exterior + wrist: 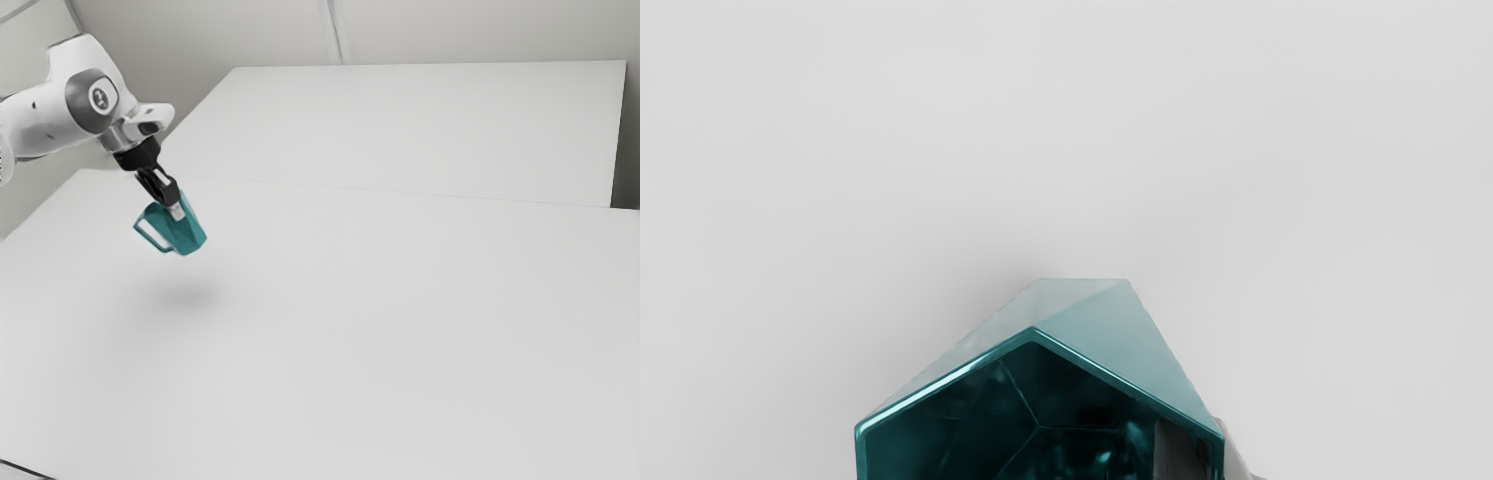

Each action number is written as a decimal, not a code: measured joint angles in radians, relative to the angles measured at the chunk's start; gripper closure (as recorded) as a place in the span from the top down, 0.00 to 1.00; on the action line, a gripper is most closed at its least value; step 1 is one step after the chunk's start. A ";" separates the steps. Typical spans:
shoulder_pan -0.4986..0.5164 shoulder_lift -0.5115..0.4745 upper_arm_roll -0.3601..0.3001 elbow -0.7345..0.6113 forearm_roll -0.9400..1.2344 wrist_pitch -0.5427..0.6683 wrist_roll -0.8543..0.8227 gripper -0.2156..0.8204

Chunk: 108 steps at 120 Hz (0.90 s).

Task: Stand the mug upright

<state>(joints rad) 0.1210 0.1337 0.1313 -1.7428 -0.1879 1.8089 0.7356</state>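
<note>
The gripper [176, 208] reaches down at the exterior view's left, shut on the wall of the teal mug [184, 234]. Faceted and tilted, the mug hangs above the table, its handle toward the exterior view's left. In the wrist view the mug [1120, 340] turns its open mouth to the camera. There the gripper [1212, 445] has one finger inside the mouth and the other outside, with the wall pinched between them. The handle is hidden in the wrist view.
A broad white table [360, 330] lies beneath, with a soft shadow under the raised mug. Behind it stands another white surface [430, 130]. A thin dark line [25, 469] crosses the exterior view's lower left corner.
</note>
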 joint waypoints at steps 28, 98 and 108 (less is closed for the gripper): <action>-0.050 -0.024 -0.082 -0.072 0.134 0.123 -0.184 0.03; -0.059 -0.017 -0.186 -0.245 0.238 0.279 -0.463 0.03; -0.057 0.006 -0.188 -0.248 0.247 0.285 -0.486 0.03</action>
<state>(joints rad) 0.0636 0.1401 -0.0564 -1.9907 0.0595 2.0937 0.2497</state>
